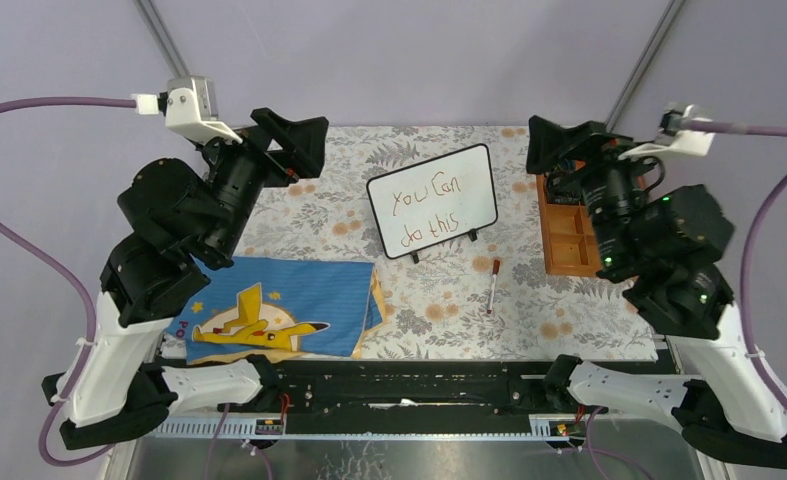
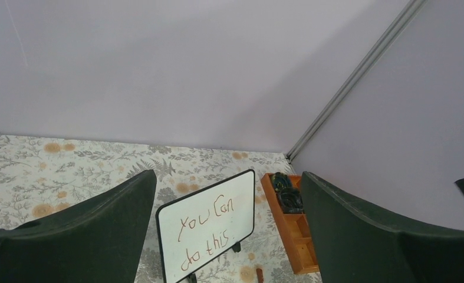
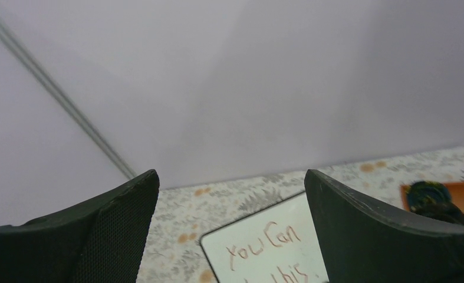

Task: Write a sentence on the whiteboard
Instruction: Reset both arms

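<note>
Inspection ran from the left side of the table to the right. Left gripper (image 1: 302, 140) hung raised above the far-left part of the flowered table covering (image 1: 439, 315). Its two fingers were spread wide with nothing between them, and its wrist view confirmed the gap. Nearer the arm bases, a blue cloth (image 1: 299, 300) bearing a yellow cartoon figure lay flat on the left half of the table, well apart from that gripper.

The whiteboard (image 1: 469, 165) stood mid-table toward the far edge on small black feet. It was set askew, with its right end farther from the arms, and touched neither gripper. The sentence (image 1: 424, 192), in reddish-brown marker, read "You Can" on the upper line and "do this" on the lower. A marker pen (image 1: 493, 283), white-bodied with a red end, lay on the covering just nearer than the board's right corner and apart from it.

An orange compartment tray (image 1: 567, 245) sat at the right edge, partly hidden beneath the right arm. Dark items in its far compartment could not be identified. Right gripper (image 1: 559, 145) hung raised beside the tray's far end, its fingers spread wide and holding nothing.
</note>
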### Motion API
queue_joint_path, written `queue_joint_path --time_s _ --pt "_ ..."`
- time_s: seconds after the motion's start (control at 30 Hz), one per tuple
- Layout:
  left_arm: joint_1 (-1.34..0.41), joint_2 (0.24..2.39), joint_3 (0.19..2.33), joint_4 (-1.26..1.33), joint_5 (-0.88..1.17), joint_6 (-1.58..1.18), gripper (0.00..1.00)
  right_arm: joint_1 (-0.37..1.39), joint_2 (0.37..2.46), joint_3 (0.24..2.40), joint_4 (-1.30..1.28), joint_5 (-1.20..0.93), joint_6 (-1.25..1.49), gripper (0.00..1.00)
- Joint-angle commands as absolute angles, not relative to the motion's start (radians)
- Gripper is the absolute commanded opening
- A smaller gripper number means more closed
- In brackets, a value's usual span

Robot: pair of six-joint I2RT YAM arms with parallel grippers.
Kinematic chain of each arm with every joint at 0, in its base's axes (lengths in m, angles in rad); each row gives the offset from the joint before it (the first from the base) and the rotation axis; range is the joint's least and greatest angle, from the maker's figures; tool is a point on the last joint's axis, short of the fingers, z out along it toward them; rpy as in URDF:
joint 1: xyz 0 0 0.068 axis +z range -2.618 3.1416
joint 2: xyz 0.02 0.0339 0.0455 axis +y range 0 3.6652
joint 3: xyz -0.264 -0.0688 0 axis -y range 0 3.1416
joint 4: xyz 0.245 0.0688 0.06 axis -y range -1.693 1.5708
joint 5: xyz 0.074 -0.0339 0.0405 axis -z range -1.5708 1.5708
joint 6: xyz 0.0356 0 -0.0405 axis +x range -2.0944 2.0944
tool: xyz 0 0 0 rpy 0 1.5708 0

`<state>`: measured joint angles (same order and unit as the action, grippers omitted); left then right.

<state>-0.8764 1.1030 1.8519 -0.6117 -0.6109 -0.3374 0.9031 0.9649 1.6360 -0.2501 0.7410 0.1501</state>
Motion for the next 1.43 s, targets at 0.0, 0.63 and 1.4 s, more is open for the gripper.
queue_joint_path --time_s 0.0,0.63,1.4 --pt "-0.882 1.078 1.777 -0.495 -0.626 -0.337 0.99 0.906 0.901 1.489 -0.125 0.874 0.093 1.00" --pt "-0.882 1.038 1.608 -0.347 -0.548 -0.372 0.99 0.905 0.763 1.118 0.152 0.726 0.066 1.00" --pt "-0.881 0.932 1.310 -0.330 -0.597 -0.456 0.99 0.906 0.731 0.973 0.197 0.805 0.020 1.00"
